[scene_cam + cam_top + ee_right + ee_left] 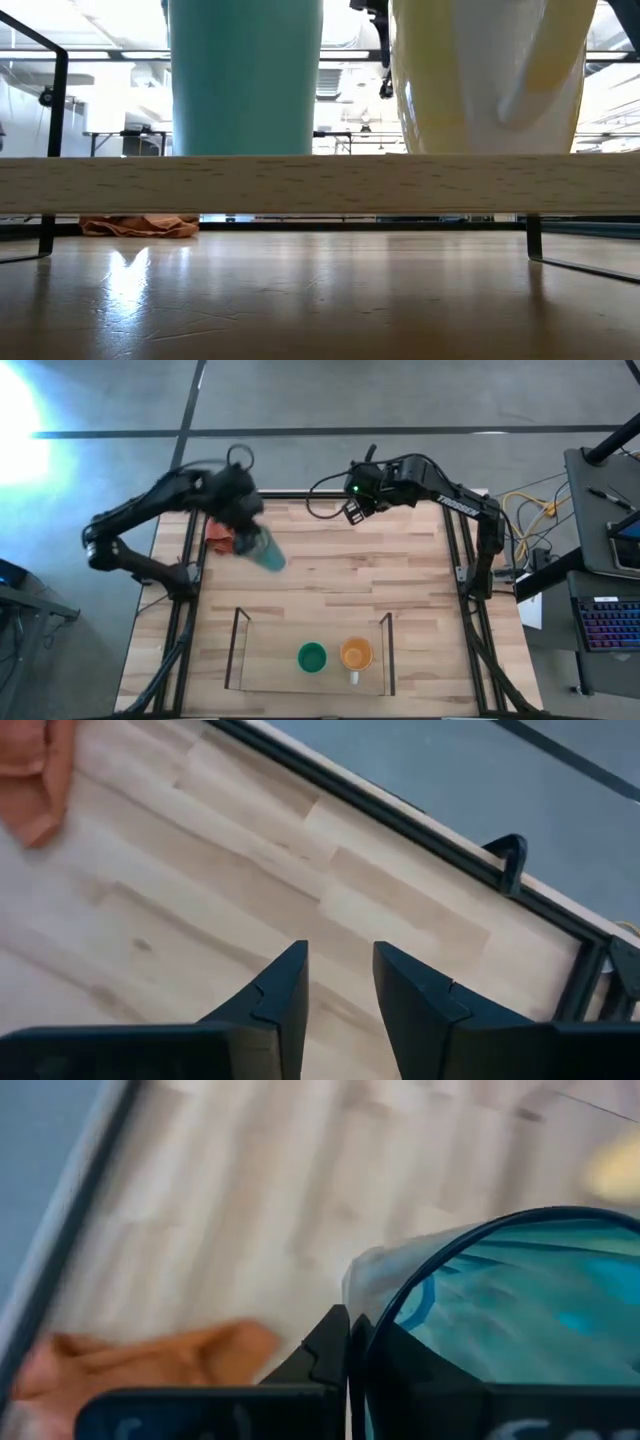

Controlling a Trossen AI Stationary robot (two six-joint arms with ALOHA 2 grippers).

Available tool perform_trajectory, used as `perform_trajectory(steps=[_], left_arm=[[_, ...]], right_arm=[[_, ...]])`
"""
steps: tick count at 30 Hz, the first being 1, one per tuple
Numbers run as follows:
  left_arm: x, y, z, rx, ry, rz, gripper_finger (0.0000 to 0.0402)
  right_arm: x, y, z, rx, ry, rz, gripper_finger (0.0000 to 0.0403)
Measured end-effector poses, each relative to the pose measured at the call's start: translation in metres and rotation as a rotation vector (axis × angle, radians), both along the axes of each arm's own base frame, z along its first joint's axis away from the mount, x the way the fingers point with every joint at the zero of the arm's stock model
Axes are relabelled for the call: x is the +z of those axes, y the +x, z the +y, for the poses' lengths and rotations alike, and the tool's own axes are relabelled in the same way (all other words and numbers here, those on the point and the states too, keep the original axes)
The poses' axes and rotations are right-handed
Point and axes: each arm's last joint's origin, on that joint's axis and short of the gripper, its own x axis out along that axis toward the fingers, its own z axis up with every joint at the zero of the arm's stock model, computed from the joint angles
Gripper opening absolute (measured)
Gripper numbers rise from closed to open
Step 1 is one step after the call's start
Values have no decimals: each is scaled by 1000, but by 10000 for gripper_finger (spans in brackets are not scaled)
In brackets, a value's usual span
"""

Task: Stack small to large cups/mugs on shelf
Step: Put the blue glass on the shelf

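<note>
The teal tumbler [268,550] is up in the air, tipped over on a slant, near the far left part of the counter [330,595]. The left tool [245,525] has hold of it by the rim, with its fingers [325,1350] pinched on the edge, as the left wrist view shows. The open mouth of the tumbler [510,1310] fills much of that view. Just beside the tumbler, a red-orange cloth [222,540] lies on the counter.

The shelf [240,650] sits at the near side of the counter, well apart from the tumbler. Inside it stand the green cup [312,657] and the orange mug [356,654], side by side, with the mug's white handle pointing to the near edge. The left spot in the shelf has nothing in it.

The right tool [340,985] hangs over the far part of the counter, to the right of the tumbler. Its fingers are a little apart and hold nothing.
</note>
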Motion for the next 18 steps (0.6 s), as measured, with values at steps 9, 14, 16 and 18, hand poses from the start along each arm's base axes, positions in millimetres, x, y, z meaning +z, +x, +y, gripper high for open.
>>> perform_trajectory(steps=[9, 14, 16, 18], left_arm=[[5, -10, -107, -152, -44, 35, 0], [-12, 8, -151, -192, -27, 128, 0], [-19, 17, -167, -208, -29, 164, 0], [-24, 24, -181, -220, -25, 187, 0]], right_arm=[[0, 10, 44, 82, 13, -30, 84], [0, 14, 72, 115, 24, -52, 79], [0, 14, 82, 127, 30, -60, 80], [-1, 15, 92, 135, 34, -67, 81]])
